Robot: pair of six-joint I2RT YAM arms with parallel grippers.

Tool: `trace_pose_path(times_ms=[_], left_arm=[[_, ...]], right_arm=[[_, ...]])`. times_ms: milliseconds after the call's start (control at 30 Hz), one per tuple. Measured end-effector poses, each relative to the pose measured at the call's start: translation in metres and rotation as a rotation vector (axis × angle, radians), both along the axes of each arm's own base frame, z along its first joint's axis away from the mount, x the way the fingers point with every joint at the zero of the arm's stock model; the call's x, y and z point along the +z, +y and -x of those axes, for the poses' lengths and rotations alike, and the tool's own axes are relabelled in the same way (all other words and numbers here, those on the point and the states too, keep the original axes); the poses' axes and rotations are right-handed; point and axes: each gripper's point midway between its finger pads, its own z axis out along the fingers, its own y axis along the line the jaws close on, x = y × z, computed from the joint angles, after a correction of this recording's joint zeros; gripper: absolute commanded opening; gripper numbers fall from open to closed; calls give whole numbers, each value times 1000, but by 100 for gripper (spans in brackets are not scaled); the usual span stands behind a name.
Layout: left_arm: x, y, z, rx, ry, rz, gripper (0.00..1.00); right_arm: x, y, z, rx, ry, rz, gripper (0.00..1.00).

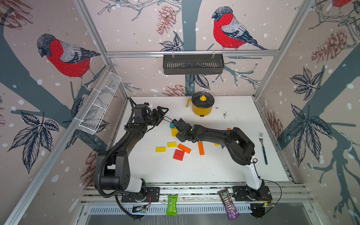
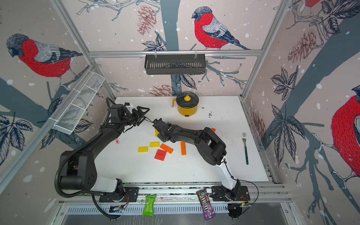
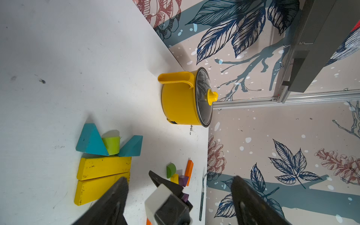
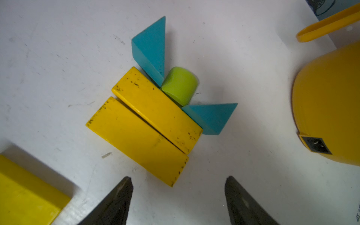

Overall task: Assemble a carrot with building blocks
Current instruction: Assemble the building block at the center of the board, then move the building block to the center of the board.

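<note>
Yellow rows (image 4: pixel 144 124): two laid under teal-green top (image 4: pixel 152 44); right hand (image 4: pixel 178 178), left hand (image 3: pixel 179 180) spread, apparently empty. Fetch loose yellow block (image 4: pixel 29 191) next.

Painted blocks (image 4: pixel 155 109) on a scuffed matt surface (image 4: pixel 48 68).
Yellow ones chipped dark at edges; teal triangles (image 4: pixel 152 48) and green cylinder (image 4: pixel 180 85) smooth; pot (image 3: pixel 179 101) glossy, its lid (image 3: pixel 201 81) clear, metal-rimmed.

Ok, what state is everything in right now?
Left gripper, jaws open, empty.
Right gripper, jaws open, empty.
Pot, lid on.
Long yellow blocks, flat, side by side.
Green cylinder, between the teal triangles.
Red block, loose, unplaced.
Fork, lying flat.
</note>
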Motion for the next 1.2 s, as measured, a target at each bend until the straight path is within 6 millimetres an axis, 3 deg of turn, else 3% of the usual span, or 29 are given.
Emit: trace_pose_path(times_ms=[233,400,600,800,900,1200], left_arm=[[1,1,0,2,0,0,83],[13,24,-1,62,-33,-1,84],[15,61,-7,169,-31,-2,84],[14,71,-9,193,-25,3,84],[14,70,-8,193,-22,6,83],[6,70,-9,194,3,21,84]], right_arm=[[11,0,13,-19,32,-74,75],[22,56,57,61,64,-169,52],[10,118,77,139,97,-227,68],[-10,155,87,192,128,-229,69],[-23,156,92,199,148,-207,59],[-28,145,92,197,152,-234,58]])
